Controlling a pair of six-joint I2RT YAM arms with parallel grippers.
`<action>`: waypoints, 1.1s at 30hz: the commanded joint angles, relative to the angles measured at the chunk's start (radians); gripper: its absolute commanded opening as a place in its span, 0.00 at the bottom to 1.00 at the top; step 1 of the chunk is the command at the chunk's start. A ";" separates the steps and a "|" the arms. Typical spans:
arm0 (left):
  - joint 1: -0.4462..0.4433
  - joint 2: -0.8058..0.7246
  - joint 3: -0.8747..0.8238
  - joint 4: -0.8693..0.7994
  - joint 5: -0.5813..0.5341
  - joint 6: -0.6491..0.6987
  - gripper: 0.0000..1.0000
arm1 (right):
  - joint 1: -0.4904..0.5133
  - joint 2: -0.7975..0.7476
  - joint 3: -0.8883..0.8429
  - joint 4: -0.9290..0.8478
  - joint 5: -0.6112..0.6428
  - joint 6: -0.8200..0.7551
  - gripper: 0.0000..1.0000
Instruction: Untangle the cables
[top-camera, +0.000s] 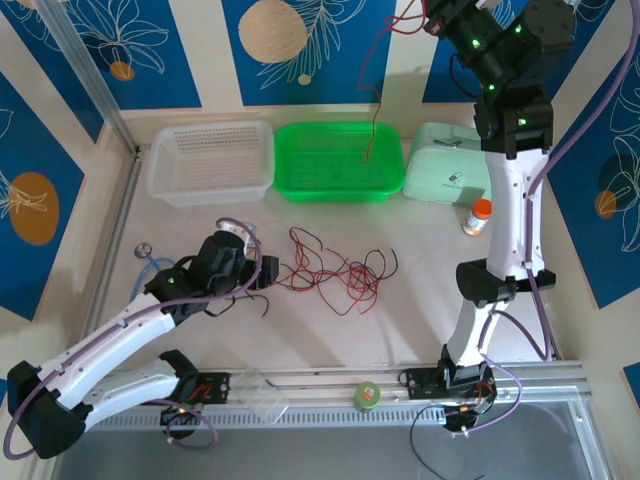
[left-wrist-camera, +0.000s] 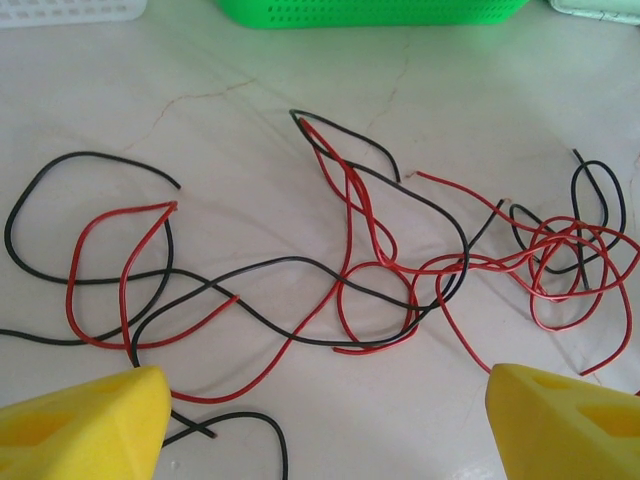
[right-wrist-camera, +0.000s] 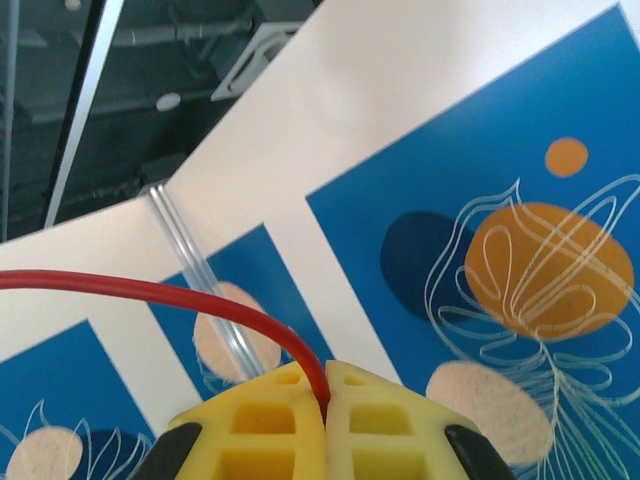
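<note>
One red cable (right-wrist-camera: 150, 289) dangles from the high-raised right fingers (right-wrist-camera: 303, 392).

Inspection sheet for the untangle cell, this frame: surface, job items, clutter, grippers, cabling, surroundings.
Surface: pale table, faint veining.
Job's things: red and black wires tangled mid-table; one red wire hangs from above, end over the green basket.
Clutter: white basket, mint box, bottle, tape roll, clear tub, blue tube.
Grippers: left gripper open, low, facing the tangle, holding nothing; right gripper shut on the red wire, raised high.
Cables: purple hoses along both arms; black lead loose at the right base.
Surroundings: blue leaf-print panels; aluminium rail at the near edge.
</note>
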 joint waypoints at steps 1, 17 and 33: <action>-0.007 -0.012 -0.022 0.017 0.006 -0.024 0.82 | 0.011 0.042 0.022 0.147 0.081 0.006 0.00; -0.016 -0.071 -0.068 -0.010 -0.012 -0.053 0.81 | 0.132 0.466 0.075 0.157 0.217 -0.345 0.00; -0.017 -0.047 -0.068 0.005 -0.013 -0.063 0.80 | 0.136 0.415 0.103 0.208 0.268 -0.384 0.00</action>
